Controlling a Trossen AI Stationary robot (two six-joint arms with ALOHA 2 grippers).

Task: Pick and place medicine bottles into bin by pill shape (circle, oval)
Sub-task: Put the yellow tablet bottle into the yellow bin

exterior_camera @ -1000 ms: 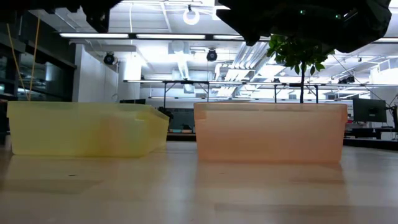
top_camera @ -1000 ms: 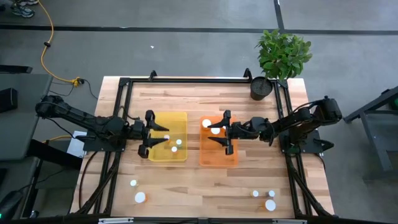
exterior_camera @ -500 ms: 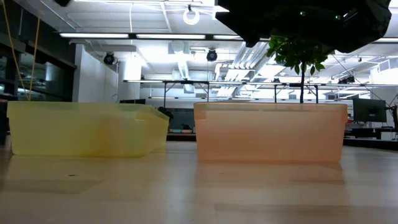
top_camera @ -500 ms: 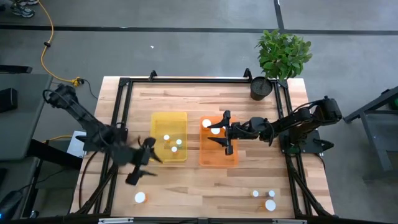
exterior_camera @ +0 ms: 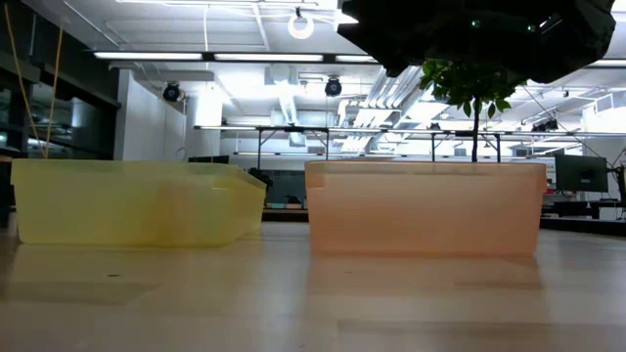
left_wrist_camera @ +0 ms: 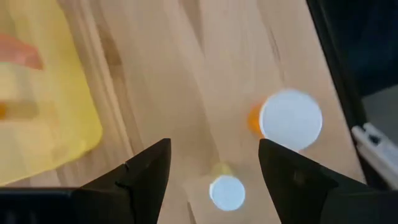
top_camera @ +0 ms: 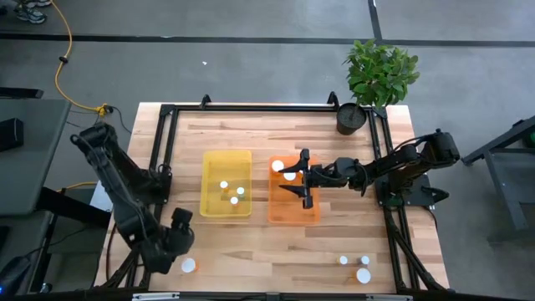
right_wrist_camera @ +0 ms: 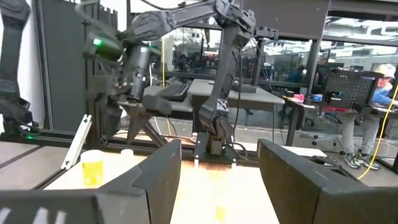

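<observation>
I can read no text, labels, brand names, numbers or signs anywhere: nothing legible on the bottles, the bins, the table or the room behind.

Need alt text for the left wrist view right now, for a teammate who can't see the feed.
The left claw, open and empty, hangs over the wooden table above a small white-capped bottle. A larger white-capped bottle with an orange body stands beyond it, and a corner of the yellow bin shows off to one side.
</observation>
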